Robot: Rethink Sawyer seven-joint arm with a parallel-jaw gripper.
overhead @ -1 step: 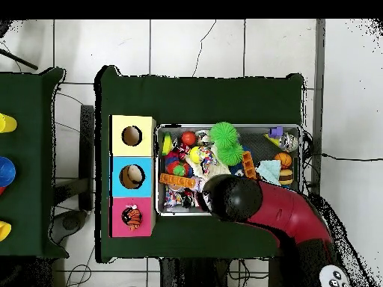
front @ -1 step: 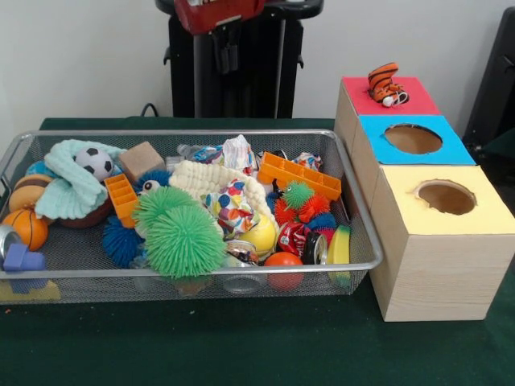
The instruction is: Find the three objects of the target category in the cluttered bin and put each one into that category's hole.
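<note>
- Nearest you is the green table [front @ -1 step: 241, 346], bare cloth up to the front rail of the wire bin [front @ -1 step: 193, 272]; the mesh walls are what keep this loose pile from rolling off.
- Just behind that rail sit two green spiky balls [front @ -1 step: 183, 237], stacked on the heap, so they hide whatever lies under them.
- To their right a red can [front @ -1 step: 291, 238] lies on its side, wedged low between a yellow ball [front @ -1 step: 261, 233] and small red and orange spiky balls [front @ -1 step: 299, 207].
- The orange plastic block [front @ -1 step: 299, 175] rests across the top of the pile, free to lift.
- At the far left end a small basketball [front @ -1 step: 27, 227] and a soccer ball [front @ -1 step: 96, 162] sit by a mint cloth [front @ -1 step: 71, 189].
- Beside the bin stand the three boxes: yellow box [front @ -1 step: 438, 229], blue box [front @ -1 step: 412, 138], red box [front @ -1 step: 388, 96], lined up within reach for dropping.
- A striped tiger toy [front @ -1 step: 386, 84] sits on the red box, over its hole, apparently as the category marker.
- The arm [overhead @ -1 step: 280, 213] hangs over the bin's robot-side edge; your jaws are closed, they are empty.
- My read: nothing is sorted yet, and you are at the search.
</note>
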